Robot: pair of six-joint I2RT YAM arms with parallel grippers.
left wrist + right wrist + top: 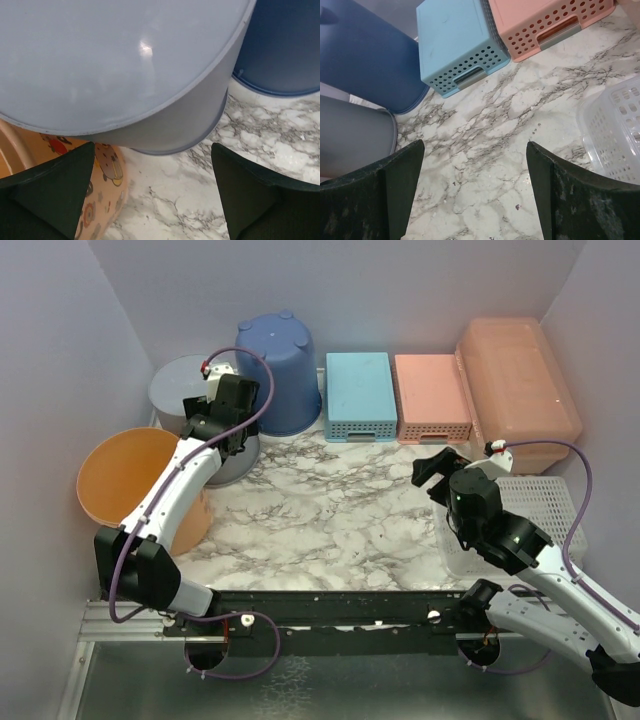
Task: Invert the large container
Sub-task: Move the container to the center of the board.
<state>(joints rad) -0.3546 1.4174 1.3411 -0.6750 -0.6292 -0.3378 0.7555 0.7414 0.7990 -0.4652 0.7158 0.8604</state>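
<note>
I have the large container [520, 390] at the upper right of the top view. It lies flat on the marbled surface [330, 515], pushed back toward the corner where the walls meet, a broad peach face upward. Neither arm touches it. Just beside it to the left is the pink perforated basket [432, 398], then a light blue perforated basket [360, 395], then a dark blue bucket [280, 375]. Below the container in the frame sits a white perforated basket [548, 510], partly under my right arm.

My right end effector [475, 145] has its fingers spread wide with nothing between them. It hangs over bare marble near the middle right of the top view. Its wrist camera shows the blue and pink baskets along the upper edge and a corner of the white basket at the right.

My left end effector [152, 150] is also spread apart and holds nothing. It is at the upper left of the top view, right up against a grey bucket [125, 65], whose smooth grey face fills most of that wrist view. An orange bucket [125, 480] with cartoon prints sits at the left, partly under the left arm.
</note>
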